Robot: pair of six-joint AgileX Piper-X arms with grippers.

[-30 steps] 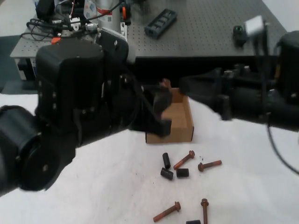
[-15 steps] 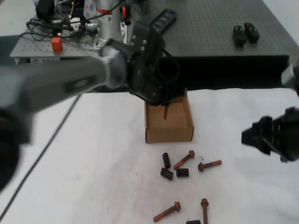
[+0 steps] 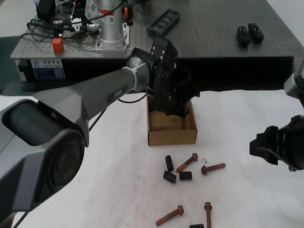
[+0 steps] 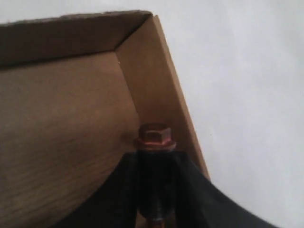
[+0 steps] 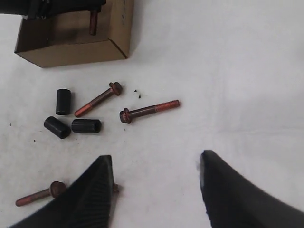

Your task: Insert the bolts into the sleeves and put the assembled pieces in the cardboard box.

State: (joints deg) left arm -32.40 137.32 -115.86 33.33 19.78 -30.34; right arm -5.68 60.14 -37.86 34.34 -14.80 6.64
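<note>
Left pincer (image 3: 182,114) hung over the cardboard box (image 3: 171,136), its two fingers (image 4: 190,185) pressed together on a copper-coloured bolt (image 4: 154,137). The bolt's hexagonal head stood just clear of the fingertips, and its threaded end poked out on the far side of the grip, pointing down into the box. Between the fingers the shank was wrapped in something dark, most likely a sleeve (image 4: 154,185), though it could not be told apart from the black fingers with certainty. Directly under this pincer lay the box's brown floor, and a side wall of the box ran close beside the held bolt. Whether the bolt's tip touched the floor could not be told.

Right pincer (image 5: 156,190) hovered well apart from the left one, high over the white cloth (image 5: 237,71), with its fingers (image 5: 90,194) spread wide. Ahead of its fingertips, between this pincer and the box, lay a small cluster: three black loose sleeves (image 5: 86,126) close together and two loose bolts (image 5: 149,110) just beside them, all flat on the cloth. A third bolt (image 5: 40,194) appeared just beside one of this pincer's fingers, with its head towards the finger. Seen from above, a fourth bolt (image 3: 207,211) lay near that one, off to the side of the right pincer.
</note>
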